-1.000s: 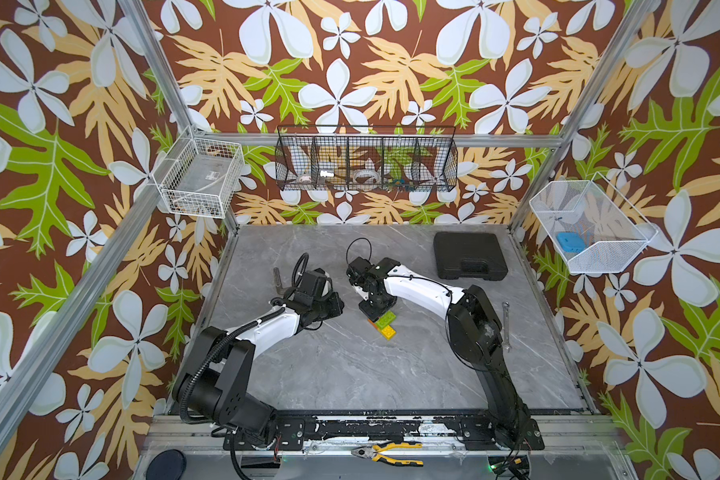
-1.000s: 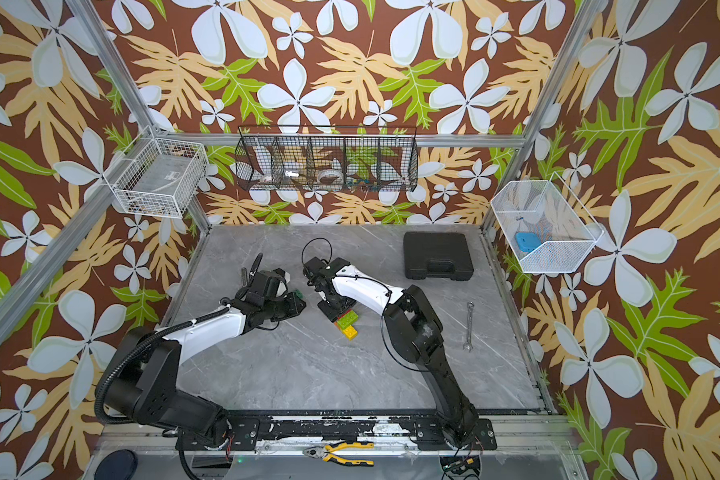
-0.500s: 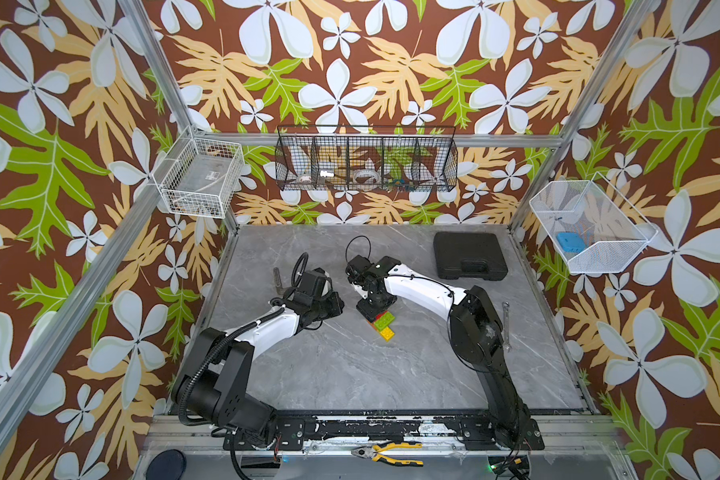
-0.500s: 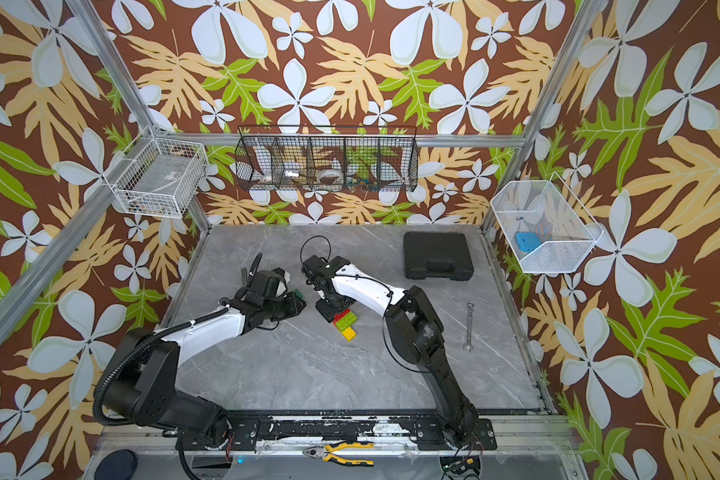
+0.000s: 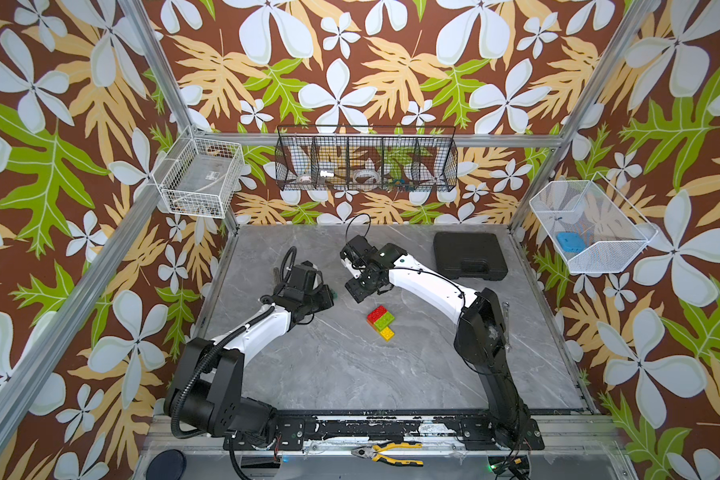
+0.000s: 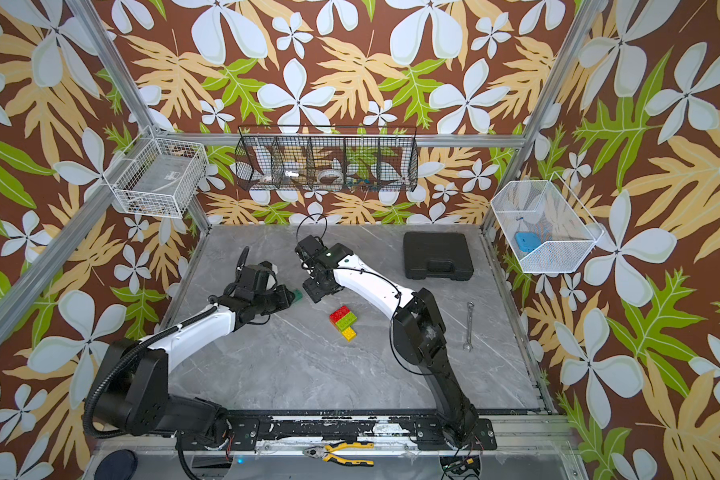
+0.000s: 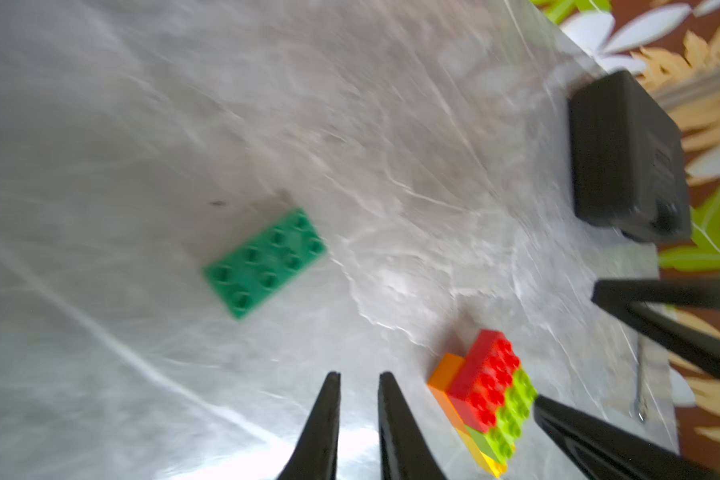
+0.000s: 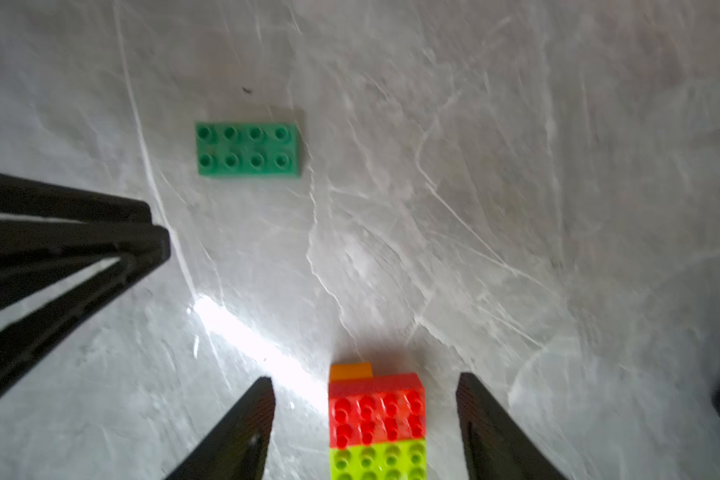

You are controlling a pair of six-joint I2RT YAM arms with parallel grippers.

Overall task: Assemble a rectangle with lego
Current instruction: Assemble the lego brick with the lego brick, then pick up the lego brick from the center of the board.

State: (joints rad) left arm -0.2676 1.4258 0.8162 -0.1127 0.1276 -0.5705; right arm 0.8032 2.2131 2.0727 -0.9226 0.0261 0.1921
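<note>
Lifted clear of the rectangle (image 5: 381, 322), right end effector (image 8: 366, 380) now spread; left end effector (image 7: 359, 376) pressed together.

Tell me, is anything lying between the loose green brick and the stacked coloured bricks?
Nothing: in the right wrist view, only bare grey table lies between the green brick and the stack. The left wrist view agrees.

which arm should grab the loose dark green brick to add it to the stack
Right, probably: both grippers are close to the dark green brick, but the right gripper stands open, while the left gripper is shut and would have to open first.
</note>
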